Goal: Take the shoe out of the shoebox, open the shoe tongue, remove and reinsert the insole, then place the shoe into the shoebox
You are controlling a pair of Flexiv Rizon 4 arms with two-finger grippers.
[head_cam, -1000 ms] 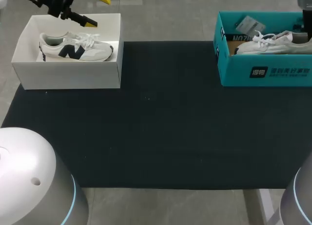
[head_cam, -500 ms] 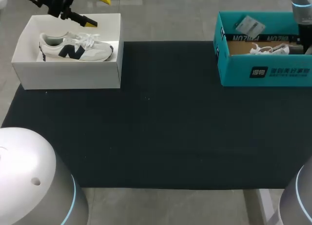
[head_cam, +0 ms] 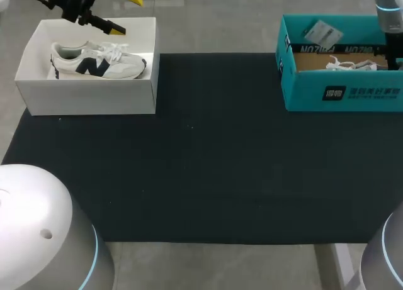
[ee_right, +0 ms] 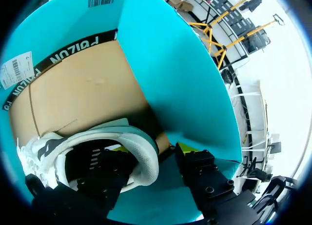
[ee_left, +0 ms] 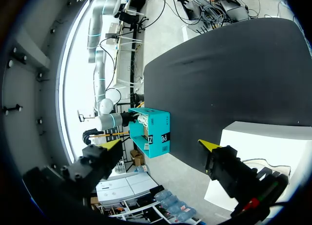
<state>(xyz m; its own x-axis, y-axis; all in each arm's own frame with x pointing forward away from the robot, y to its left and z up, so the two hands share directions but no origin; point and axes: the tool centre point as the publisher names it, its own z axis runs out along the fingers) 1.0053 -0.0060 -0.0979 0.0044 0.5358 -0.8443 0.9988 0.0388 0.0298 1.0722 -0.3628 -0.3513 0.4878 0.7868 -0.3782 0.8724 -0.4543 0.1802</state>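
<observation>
Item one, nearest you: black mat (head_cam: 201, 177), covering the table from the near edge to the boxes. Item two, far left: white box (head_cam: 88, 95), lid off, holding a navy-marked shoe (head_cam: 94, 60) lying on its side with the toe to the right. Item three, above that box's far rim: left gripper (head_cam: 126, 14), fingers spread wide, holding nothing and touching neither the box nor the shoe in it. Item four, far right: teal shoebox (head_cam: 343, 92), open, with a paper tag (head_cam: 322, 32) against its far wall. Item five, inside it: white shoe (head_cam: 352, 65), low in the box behind the front wall, laces loose, toe to the left and heel to the right. Item six, at the heel: right gripper (ee_right: 151, 148), one finger down inside the shoe and the other outside the heel, the heel wall loose between them. Step in hand, as you may judge it: the last one, setting the shoe into its shoebox. Next move calls for the sole to rest flat on the cardboard floor. Then keep the fingers apart and lift straight up, so the inner finger does not drag the heel out with it.
</observation>
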